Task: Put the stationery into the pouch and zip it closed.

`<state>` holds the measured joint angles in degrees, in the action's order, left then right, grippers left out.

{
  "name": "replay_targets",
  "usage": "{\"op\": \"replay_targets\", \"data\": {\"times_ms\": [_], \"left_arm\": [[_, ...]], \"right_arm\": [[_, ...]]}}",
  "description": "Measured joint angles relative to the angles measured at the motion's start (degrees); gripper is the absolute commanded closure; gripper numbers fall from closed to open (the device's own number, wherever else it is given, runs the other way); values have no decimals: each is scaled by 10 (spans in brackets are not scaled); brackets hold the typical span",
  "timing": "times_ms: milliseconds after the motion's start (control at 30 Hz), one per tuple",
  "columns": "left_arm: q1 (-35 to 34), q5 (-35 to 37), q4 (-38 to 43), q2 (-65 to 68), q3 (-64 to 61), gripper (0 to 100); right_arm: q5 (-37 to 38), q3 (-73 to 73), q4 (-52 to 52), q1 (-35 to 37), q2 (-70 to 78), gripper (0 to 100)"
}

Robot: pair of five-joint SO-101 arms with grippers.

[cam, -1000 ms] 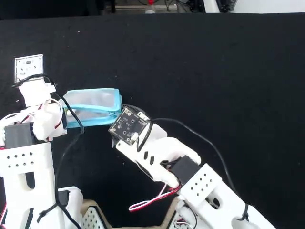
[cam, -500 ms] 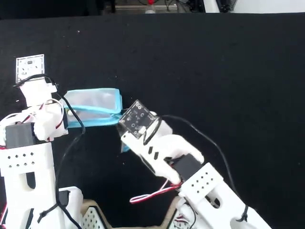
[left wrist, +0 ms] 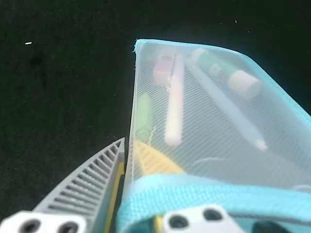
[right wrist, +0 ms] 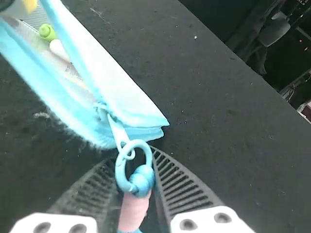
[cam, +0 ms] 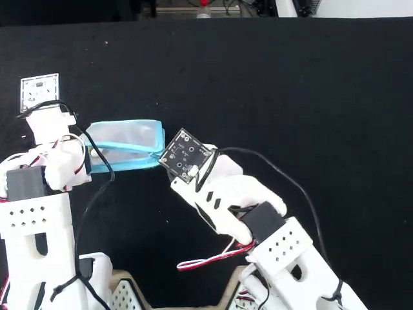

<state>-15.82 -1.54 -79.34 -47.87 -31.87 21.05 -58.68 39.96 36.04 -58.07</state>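
The translucent mesh pouch with light-blue trim (cam: 126,145) is held up over the left part of the black table cloth (cam: 290,97), its long side running left to right; through the mesh the left wrist view shows stationery inside: a pale pen (left wrist: 173,107), a green marker (left wrist: 143,114), a pink piece (left wrist: 163,70) and a white-capped pen (left wrist: 243,85). The left gripper (left wrist: 127,155) clamps the pouch's left end, one ribbed grey finger outside the mesh and a yellow finger (left wrist: 153,162) seen through it; the right gripper (right wrist: 133,158) meets the pouch's right end, its two ribbed fingers pressed on either side of the light-blue zip pull with ring and bead (right wrist: 138,182). From the high view the black square board (cam: 186,156) on the right wrist covers the pouch's right corner, and the left arm's white body hides its left end; a black cable (cam: 284,187) loops right of the right arm; red and white wires (cam: 206,263) hang near its base; a small white square plate (cam: 39,90) sits far of the left arm.
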Motion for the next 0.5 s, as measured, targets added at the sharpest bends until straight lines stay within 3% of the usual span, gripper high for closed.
{"op": "replay_targets", "data": {"times_ms": [100,500], "left_arm": [[0,0,0,0,0,970],[0,0,0,0,0,970]], "right_arm": [[0,4,7,0,0,887],[1,4,7,0,0,913]]}}
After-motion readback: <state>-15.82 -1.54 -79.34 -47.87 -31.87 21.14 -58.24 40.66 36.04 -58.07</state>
